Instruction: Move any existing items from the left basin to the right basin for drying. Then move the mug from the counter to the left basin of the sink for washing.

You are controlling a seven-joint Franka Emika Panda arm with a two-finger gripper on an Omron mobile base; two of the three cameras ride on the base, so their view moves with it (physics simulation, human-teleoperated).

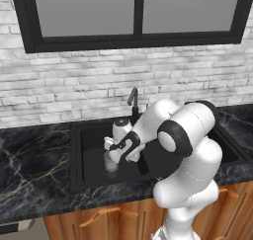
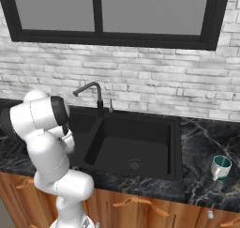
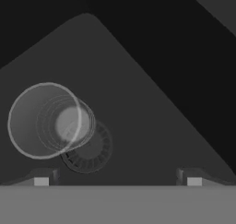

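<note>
Rendered domestic kitchen, matte black double-basin sink [image 2: 176,142] with slim curved faucet [image 2: 91,93], glossy black marble counter [image 1: 34,170] with pale veins, wooden cabinet fronts [image 2: 140,208] below, whitewashed brick wall [image 2: 154,81], black-framed window [image 2: 112,13] above the sink

No text, label, brand, number or sign can be read anywhere around the sink [image 1: 79,150], neither on the things in it nor on those beside it.
</note>
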